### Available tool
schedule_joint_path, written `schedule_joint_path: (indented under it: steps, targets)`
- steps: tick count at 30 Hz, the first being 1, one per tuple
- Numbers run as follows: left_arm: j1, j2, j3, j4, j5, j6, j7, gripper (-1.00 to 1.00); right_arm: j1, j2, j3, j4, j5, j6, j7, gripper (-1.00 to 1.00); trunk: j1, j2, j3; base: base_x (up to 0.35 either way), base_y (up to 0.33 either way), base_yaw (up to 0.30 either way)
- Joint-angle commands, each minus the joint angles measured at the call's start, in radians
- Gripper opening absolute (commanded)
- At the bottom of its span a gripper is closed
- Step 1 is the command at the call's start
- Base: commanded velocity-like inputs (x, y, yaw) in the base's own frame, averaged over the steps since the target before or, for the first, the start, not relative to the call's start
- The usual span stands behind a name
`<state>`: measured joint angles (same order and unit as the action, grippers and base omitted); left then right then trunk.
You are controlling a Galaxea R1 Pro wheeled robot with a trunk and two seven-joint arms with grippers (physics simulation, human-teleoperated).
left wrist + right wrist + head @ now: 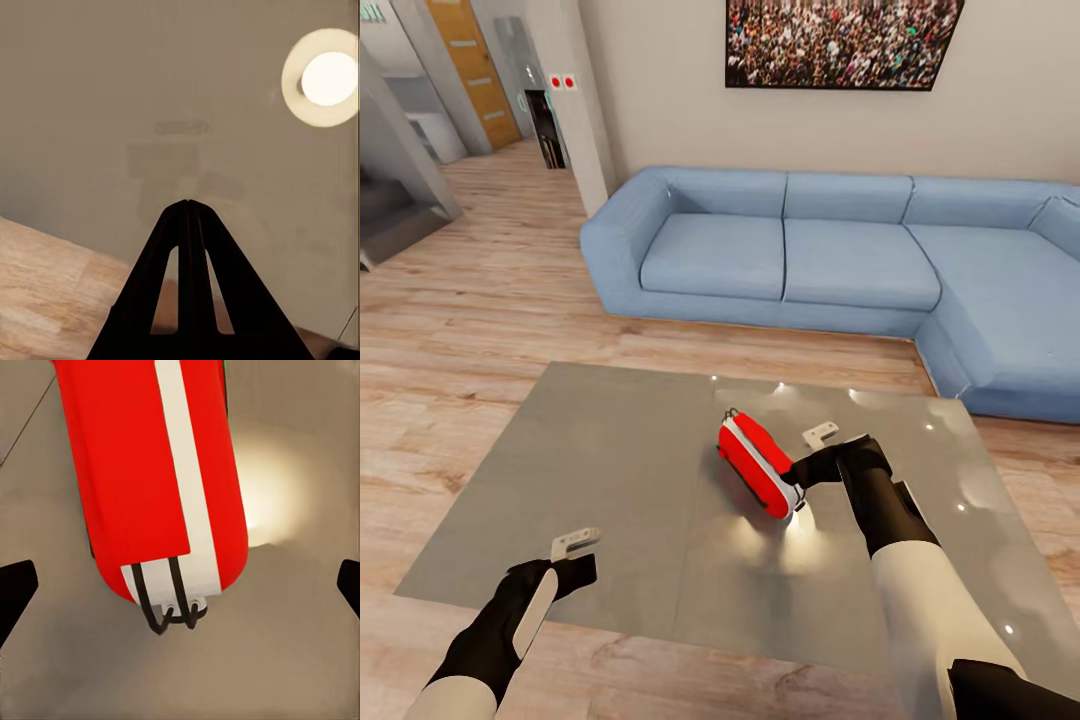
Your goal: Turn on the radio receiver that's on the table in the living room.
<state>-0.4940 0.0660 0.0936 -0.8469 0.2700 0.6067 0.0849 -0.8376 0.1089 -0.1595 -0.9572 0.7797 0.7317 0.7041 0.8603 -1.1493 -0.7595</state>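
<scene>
Radio (pixel 758 466) lies mid-desk (pixel 610 470), right end effector (pixel 810 468) spread wide beside it (left end effector (pixel 186 206) pinched closed, near front edge). Risk: a nudge slides it instead of switching it on.

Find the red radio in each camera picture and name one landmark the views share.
Head view: radio at centre-right on the grey table, beside the right claw.
Left wrist view: not in it.
Right wrist view: radio in the upper middle.
Shared landmark: the glossy table top.

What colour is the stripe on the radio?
White, on the red radio receiver; clearest in the right wrist view.
</scene>
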Motion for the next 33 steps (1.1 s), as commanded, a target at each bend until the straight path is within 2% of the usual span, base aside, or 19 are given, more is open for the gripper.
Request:
schedule_joint_path:
  steps: [1,20,33]
  targets:
    - [0.000,0.000,0.000,0.000,0.000,0.000,0.000,-1.00,0.000,0.000,0.000,0.000,0.000,0.000,0.000,1.00,-0.004,0.007,0.003,0.000,0.000,0.000]
    - [0.000,0.000,0.000,0.000,0.000,-0.001,0.001,-1.00,0.000,0.000,-0.001,0.000,0.000,0.000,-0.001,1.00,-0.077,0.140,0.063,-0.005,0.000,0.000]
    - [0.001,0.000,0.000,0.000,0.000,-0.001,0.001,-1.00,-0.001,0.000,-0.004,0.000,0.003,0.000,-0.002,1.00,-0.127,0.231,0.103,-0.305,-0.038,0.000]
